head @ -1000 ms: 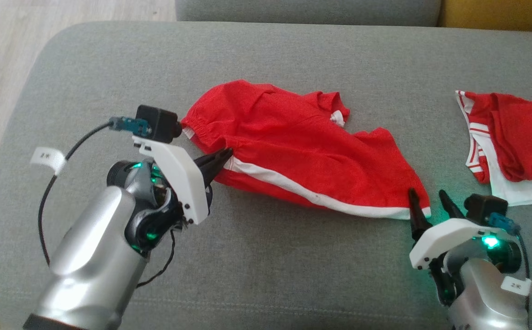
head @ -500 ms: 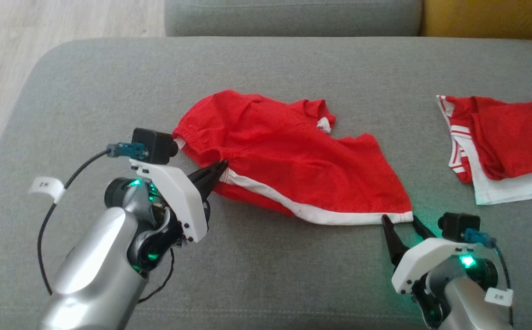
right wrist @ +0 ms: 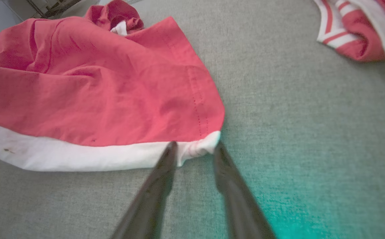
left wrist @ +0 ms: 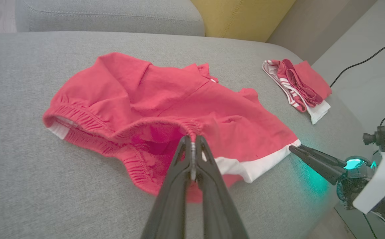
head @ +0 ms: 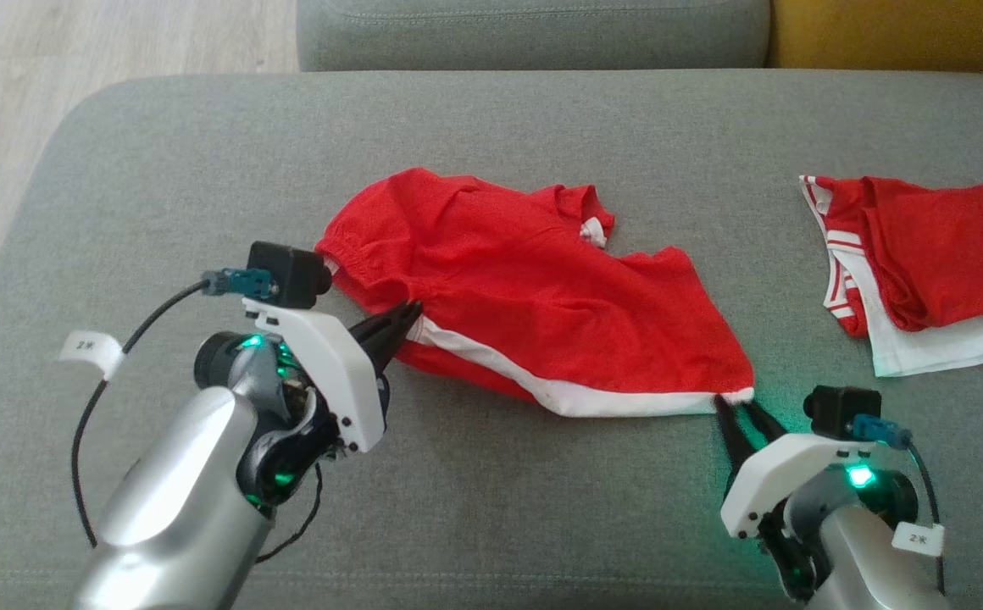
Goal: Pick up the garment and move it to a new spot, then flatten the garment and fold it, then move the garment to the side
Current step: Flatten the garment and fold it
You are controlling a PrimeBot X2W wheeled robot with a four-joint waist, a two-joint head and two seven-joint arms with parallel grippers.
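Note:
The garment (head: 534, 288) is a pair of red shorts with a white side stripe, spread crumpled on the grey sofa seat (head: 491, 508). My left gripper (head: 411, 312) is shut on the elastic waistband at the shorts' left end; the left wrist view shows the pinch (left wrist: 192, 141) on the gathered red edge. My right gripper (head: 741, 408) sits at the right end of the white stripe. In the right wrist view its fingers (right wrist: 166, 166) stand apart, with the stripe's end (right wrist: 199, 147) between the tips.
A second red and white garment (head: 924, 254) lies bunched at the seat's right side. A grey back cushion (head: 534, 34) and a yellow cushion (head: 898, 34) border the far edge. The seat's rounded left edge drops to a wooden floor (head: 0, 127).
The head camera has shifted. My right gripper has drawn back and to the left to the stripe's end and its jaws have narrowed around it. The left gripper keeps its hold on the waistband.

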